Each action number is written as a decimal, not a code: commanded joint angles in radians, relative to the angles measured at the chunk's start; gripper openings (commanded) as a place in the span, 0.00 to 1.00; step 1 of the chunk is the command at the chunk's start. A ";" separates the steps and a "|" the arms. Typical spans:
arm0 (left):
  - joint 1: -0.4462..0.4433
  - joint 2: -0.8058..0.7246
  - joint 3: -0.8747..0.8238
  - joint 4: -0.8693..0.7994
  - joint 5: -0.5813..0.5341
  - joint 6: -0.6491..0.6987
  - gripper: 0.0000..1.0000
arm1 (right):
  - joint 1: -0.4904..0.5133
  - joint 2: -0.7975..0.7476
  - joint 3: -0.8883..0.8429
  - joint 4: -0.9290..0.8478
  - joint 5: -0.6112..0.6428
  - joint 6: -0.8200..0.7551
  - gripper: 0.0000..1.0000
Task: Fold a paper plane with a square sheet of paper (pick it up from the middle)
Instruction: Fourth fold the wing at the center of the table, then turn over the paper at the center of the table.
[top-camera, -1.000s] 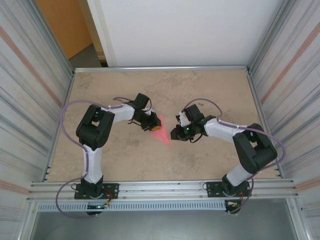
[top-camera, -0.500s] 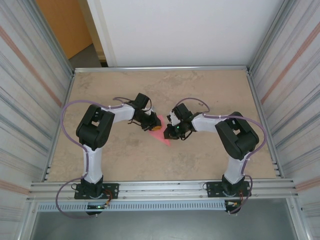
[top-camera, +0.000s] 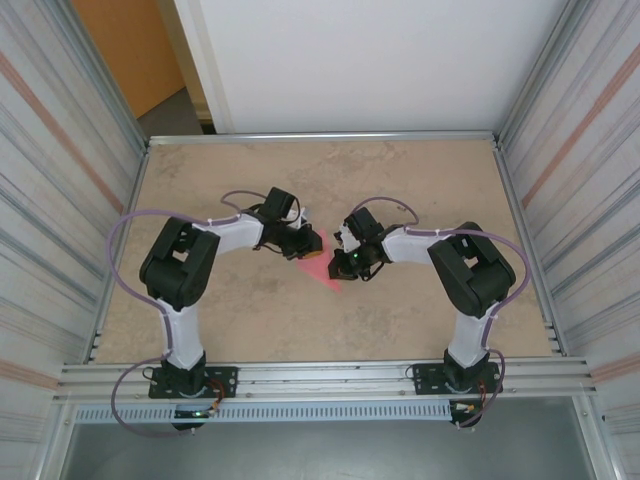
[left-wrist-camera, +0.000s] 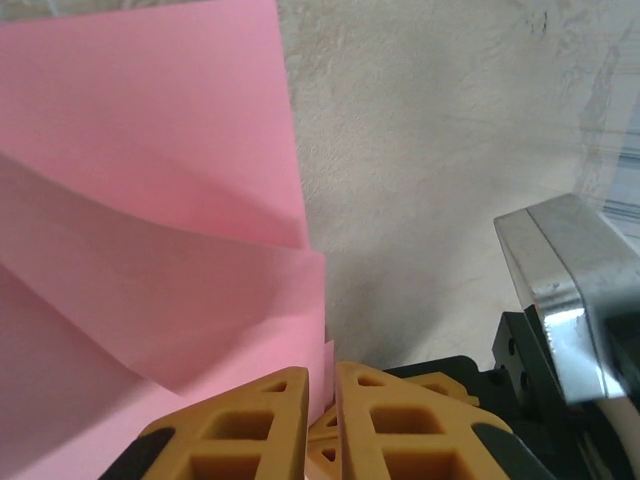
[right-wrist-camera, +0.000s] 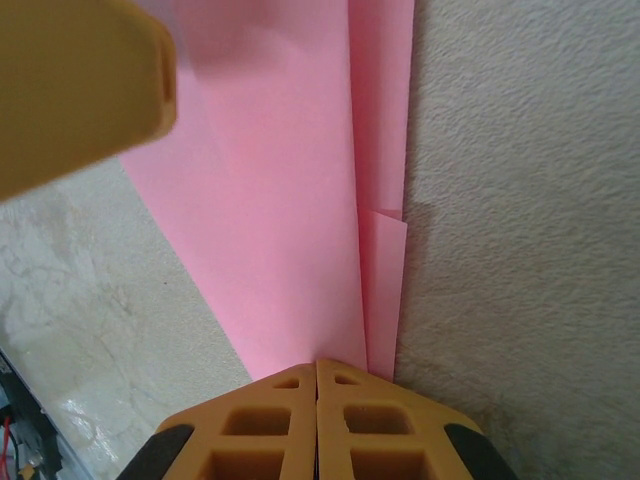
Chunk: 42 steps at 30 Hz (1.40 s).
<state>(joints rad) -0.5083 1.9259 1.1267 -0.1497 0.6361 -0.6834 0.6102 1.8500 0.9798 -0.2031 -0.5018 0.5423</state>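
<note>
- The paper plane (top-camera: 324, 268) lies on the counter (top-camera: 420, 190) about midway between the two arms. It is a pink, pointed shape whose tip points toward the arm bases.
- The left hand (top-camera: 311, 244) is low over the wide end of the paper, coming in from the left side.
- From the left wrist, the left hand (left-wrist-camera: 322, 385) has its orange fingers (left-wrist-camera: 240, 425) nearly together, with the paper's edge running down into the narrow slit between them. It is not clamped on the paper plane (left-wrist-camera: 150, 200).
- That same view shows stacked pink layers with slanting fold edges, and the top flap lifts a little off the one beneath.
- The right hand (top-camera: 340, 262) sits just beside the paper on its right, close to the left hand.
- From the right wrist, the right hand (right-wrist-camera: 317, 378) has its two pads pressed flat together. Their tips are right at the paper's edge, but I cannot tell whether a layer is caught between them.
- In that view the paper plane (right-wrist-camera: 290, 200) runs away from the fingertips as a long wedge, with a narrow folded strip along its right edge.
- A blurred orange finger (right-wrist-camera: 70, 90) of the left hand fills the upper left corner there.
</note>
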 joint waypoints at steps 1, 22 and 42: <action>-0.022 -0.006 -0.024 0.026 0.015 0.066 0.15 | -0.009 0.065 -0.015 -0.127 0.097 0.007 0.07; 0.111 0.206 0.200 -0.209 -0.182 0.218 0.15 | -0.035 0.099 -0.026 -0.226 0.180 -0.029 0.07; 0.251 0.196 0.366 -0.264 -0.217 0.291 0.16 | -0.042 0.029 0.025 -0.143 0.081 0.022 0.13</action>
<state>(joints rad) -0.2722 2.1441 1.4738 -0.3779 0.4732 -0.4297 0.5808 1.8687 1.0222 -0.2432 -0.4870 0.5438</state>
